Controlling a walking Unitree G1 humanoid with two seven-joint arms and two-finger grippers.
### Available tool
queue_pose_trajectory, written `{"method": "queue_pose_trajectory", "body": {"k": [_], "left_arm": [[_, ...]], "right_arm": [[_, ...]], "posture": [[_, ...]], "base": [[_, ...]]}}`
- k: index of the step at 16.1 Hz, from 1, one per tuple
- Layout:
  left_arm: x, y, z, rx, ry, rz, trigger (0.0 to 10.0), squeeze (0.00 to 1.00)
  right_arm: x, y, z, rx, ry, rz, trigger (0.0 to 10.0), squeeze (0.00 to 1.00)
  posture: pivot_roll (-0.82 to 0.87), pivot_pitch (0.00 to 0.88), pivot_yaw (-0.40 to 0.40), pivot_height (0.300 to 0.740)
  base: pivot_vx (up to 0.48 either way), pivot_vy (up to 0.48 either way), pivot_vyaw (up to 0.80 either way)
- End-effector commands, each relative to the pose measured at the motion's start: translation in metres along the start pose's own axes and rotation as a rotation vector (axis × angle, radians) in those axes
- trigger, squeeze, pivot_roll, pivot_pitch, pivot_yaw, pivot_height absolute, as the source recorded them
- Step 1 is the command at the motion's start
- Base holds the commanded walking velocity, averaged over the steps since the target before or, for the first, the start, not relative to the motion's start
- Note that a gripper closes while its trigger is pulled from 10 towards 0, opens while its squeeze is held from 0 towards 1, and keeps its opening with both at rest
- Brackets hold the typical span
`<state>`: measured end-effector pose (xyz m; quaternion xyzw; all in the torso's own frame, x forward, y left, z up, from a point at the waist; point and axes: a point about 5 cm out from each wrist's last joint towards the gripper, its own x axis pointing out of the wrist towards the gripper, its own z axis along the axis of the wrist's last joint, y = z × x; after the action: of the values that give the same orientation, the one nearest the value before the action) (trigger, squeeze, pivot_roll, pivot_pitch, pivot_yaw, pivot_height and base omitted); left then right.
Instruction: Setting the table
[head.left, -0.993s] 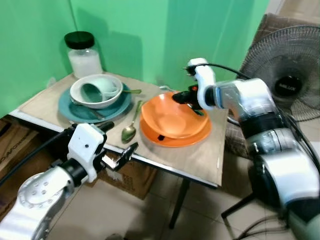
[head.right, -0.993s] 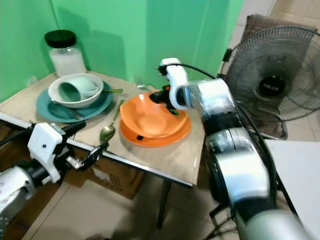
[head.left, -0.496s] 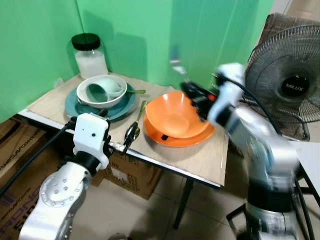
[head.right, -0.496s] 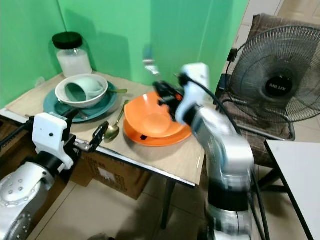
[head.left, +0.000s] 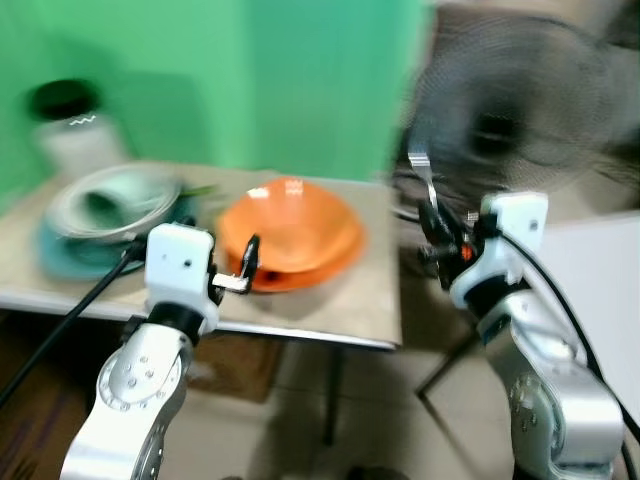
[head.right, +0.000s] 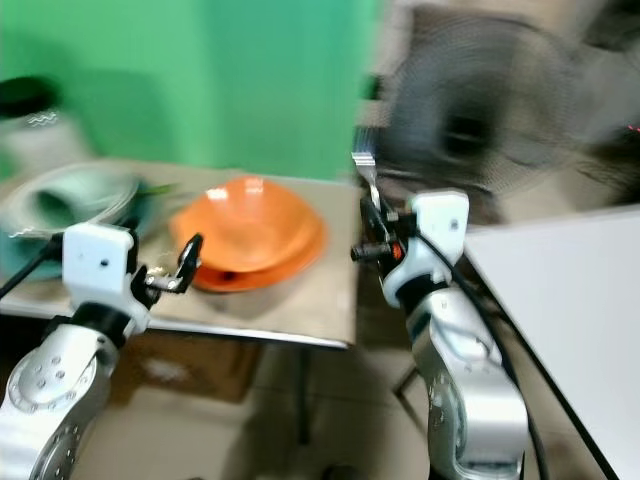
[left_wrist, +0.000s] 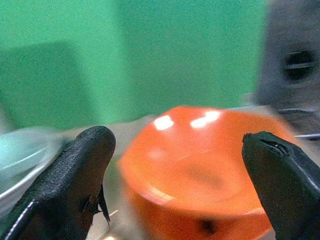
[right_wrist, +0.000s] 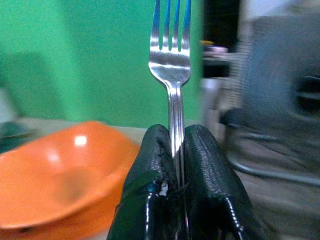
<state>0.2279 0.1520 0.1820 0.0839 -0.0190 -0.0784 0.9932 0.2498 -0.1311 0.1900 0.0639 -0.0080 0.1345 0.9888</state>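
Blurred fan behind upright fork, orange bowl alongside

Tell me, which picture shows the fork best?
The right wrist view: the fork stands sharp and close, tines up, its handle pinched between the right gripper's black fingers. The two eye views show it small and blurred, sticking up from that gripper beside the table.

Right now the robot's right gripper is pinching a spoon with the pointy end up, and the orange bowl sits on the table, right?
Almost. The right gripper is shut on a fork, not a spoon; the right wrist view shows its tines pointing up. The orange bowl does sit on the table.
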Motion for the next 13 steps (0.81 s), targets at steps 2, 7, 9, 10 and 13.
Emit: {"method": "queue_pose_trajectory", "body": {"k": [2, 7, 9, 10, 13], "left_arm": [[0.012, 0.000, 0.007, -0.012, -0.027, -0.040, 10.0, 0.00], [0.010, -0.005, 0.002, -0.027, -0.016, -0.018, 10.0, 0.00], [0.009, -0.005, -0.007, -0.069, 0.036, 0.011, 10.0, 0.00], [0.007, -0.006, -0.009, -0.083, 0.050, 0.016, 10.0, 0.00], [0.006, -0.004, -0.008, -0.102, 0.045, 0.028, 10.0, 0.00]], "right_arm": [[-0.008, 0.004, 0.014, -0.063, -0.065, -0.046, 10.0, 0.00], [-0.012, -0.002, 0.006, 0.002, -0.011, -0.118, 10.0, 0.00], [-0.005, -0.007, 0.007, -0.049, -0.055, -0.187, 10.0, 0.00], [-0.003, -0.007, 0.005, -0.042, -0.040, -0.171, 10.0, 0.00], [0.001, 0.000, -0.010, 0.046, 0.089, -0.088, 10.0, 0.00]], "posture": [[-0.09, 0.032, 0.021, 0.740], [-0.10, 0.000, 0.002, 0.740], [-0.08, 0.000, -0.012, 0.740], [-0.08, 0.000, -0.020, 0.740], [-0.06, 0.000, -0.027, 0.740]], "base": [[0.000, 0.000, -0.80], [0.000, 0.000, -0.80], [0.000, 0.000, -0.78], [0.000, 0.000, -0.79], [0.000, 0.000, -0.79]]}}
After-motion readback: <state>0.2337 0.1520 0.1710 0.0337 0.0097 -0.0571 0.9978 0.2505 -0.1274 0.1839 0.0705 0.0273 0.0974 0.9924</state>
